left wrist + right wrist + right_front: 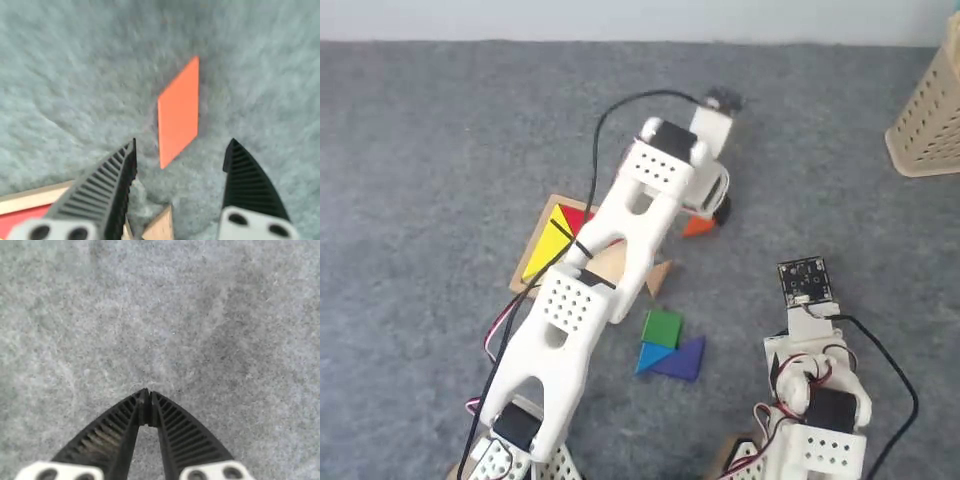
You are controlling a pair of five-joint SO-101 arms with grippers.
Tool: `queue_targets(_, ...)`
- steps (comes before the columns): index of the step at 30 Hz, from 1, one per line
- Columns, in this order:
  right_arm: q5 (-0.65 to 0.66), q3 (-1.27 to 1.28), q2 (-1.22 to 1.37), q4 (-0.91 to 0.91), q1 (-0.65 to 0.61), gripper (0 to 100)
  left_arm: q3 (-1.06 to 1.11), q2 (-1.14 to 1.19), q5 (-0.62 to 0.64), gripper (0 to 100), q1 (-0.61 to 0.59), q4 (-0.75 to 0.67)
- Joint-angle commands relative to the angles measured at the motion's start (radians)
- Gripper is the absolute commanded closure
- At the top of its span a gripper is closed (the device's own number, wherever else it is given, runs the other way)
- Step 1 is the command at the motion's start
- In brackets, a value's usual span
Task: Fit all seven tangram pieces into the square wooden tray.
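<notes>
**Item 1, L arm.** Left gripper (182, 145) hangs over grey carpet (75, 75). Fingers (107, 195) are spread wide, nothing between the pads. Orange parallelogram (178, 112) lies flat just ahead of the tips, approx centred on the gap, long axis running fwd from the fingers. Judged: the spread is set to straddle the tile across its narrow width, about the only grip a thin flat pc allows. Approach stage, no contact seen.

**Item 2, tray.** Wooden tray (30, 197) sits behind the one finger, back twd the wrist. It holds a yellow piece (552, 240) & a red piece (578, 217). A tan piece (160, 227) lies behind the tips, between the finger bases, beside the tray corner.

**Item 3, loose pcs.** Green square (662, 327), blue triangle (648, 357) & purple piece (685, 358) are clustered, touching, well apart from either set of fingers.

**Item 4, R arm.** Right gripper (148, 395) has its fingers pressed together, holding nothing, over carpet. Judged parked to keep clear of the L arm's reach.

**Assessment.** Early: approx 2 of 7 seated. Risk: a thin tile on soft pile may skid or tip when the fingers close. The tips need to go down either side before closing.
</notes>
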Motion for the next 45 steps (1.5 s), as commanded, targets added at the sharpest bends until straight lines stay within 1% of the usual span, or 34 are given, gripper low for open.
queue_targets(1, 0.011, 0.006, -0.015, -0.013, 0.012, 99.2, -0.054, -0.014, 0.014, 73, -0.002, -0.028)
queue_targets(5, 0.011, 0.006, -0.015, -0.013, 0.012, 99.2, 0.024, 0.040, 0.014, 73, -0.005, -0.109)
queue_targets(9, 0.011, 0.006, -0.015, -0.013, 0.012, 99.2, 0.004, 0.124, 0.009, 73, -0.005, -0.129)
queue_targets(13, 0.011, 0.006, -0.015, -0.013, 0.012, 99.2, -0.096, 0.164, 0.014, 73, -0.011, -0.080)
queue_targets(21, 0.011, 0.006, -0.015, -0.013, 0.012, 99.2, -0.208, 0.238, 0.011, 73, -0.006, -0.002)
queue_targets(23, 0.011, 0.006, -0.015, -0.013, 0.012, 99.2, -0.225, 0.247, 0.012, 76, -0.003, 0.014)
queue_targets(31, 0.011, 0.006, -0.015, -0.013, 0.012, 99.2, -0.237, 0.255, 0.014, 99, -0.002, 0.017)
queue_targets(35, 0.011, 0.006, -0.015, -0.013, 0.012, 99.2, -0.237, 0.255, 0.008, 99, -0.002, 0.020)
queue_targets(40, 0.011, 0.006, -0.015, -0.013, 0.012, 99.2, -0.254, 0.245, 0.008, 99, 0.014, 0.107)
queue_targets(45, 0.011, 0.006, -0.015, -0.013, 0.012, 99.2, -0.259, 0.244, 0.012, 99, 0.054, 0.110)
